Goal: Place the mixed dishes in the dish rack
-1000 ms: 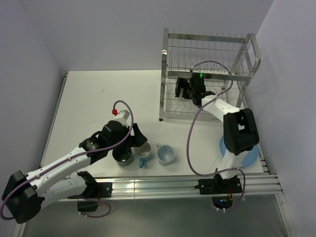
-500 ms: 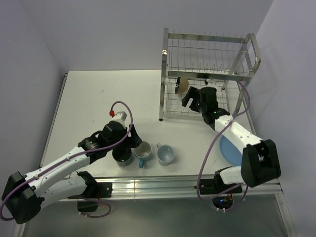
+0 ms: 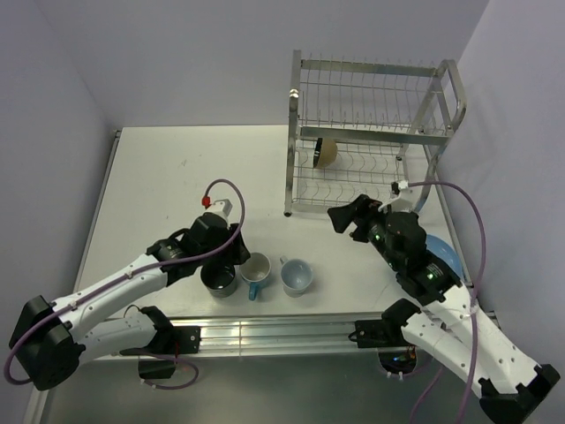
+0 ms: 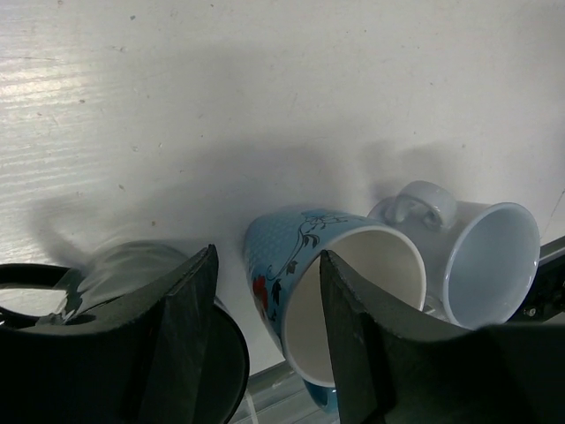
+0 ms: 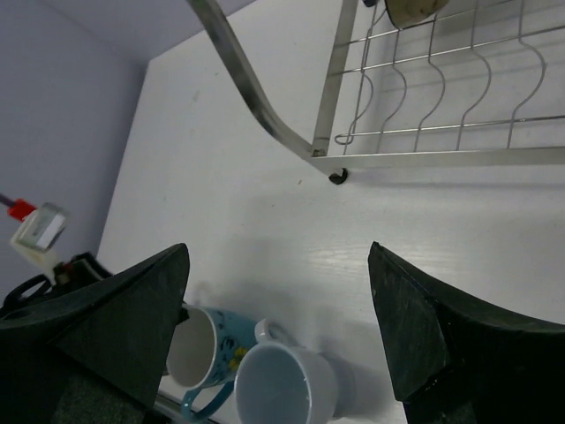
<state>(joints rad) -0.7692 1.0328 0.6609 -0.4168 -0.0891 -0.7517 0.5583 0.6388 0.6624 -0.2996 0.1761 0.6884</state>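
Note:
The dark mug, the light blue flowered mug and the white mug stand in a row near the table's front edge. My left gripper is open just above the dark and blue mugs. In the left wrist view the gripper has the blue mug's near wall between its fingers, the dark mug at the left and the white mug at the right. The small bowl leans in the lower tier of the dish rack. My right gripper is open and empty in front of the rack. The blue plate lies partly under the right arm.
The right wrist view shows the right gripper wide open over bare table, the blue mug and white mug below, the rack's lower tier and the bowl above. Walls close the table on the left, back and right.
My right gripper has drawn back out of the rack's lower tier towards the table's front, leaving the bowl in the rack. My left gripper has stayed over the mugs.

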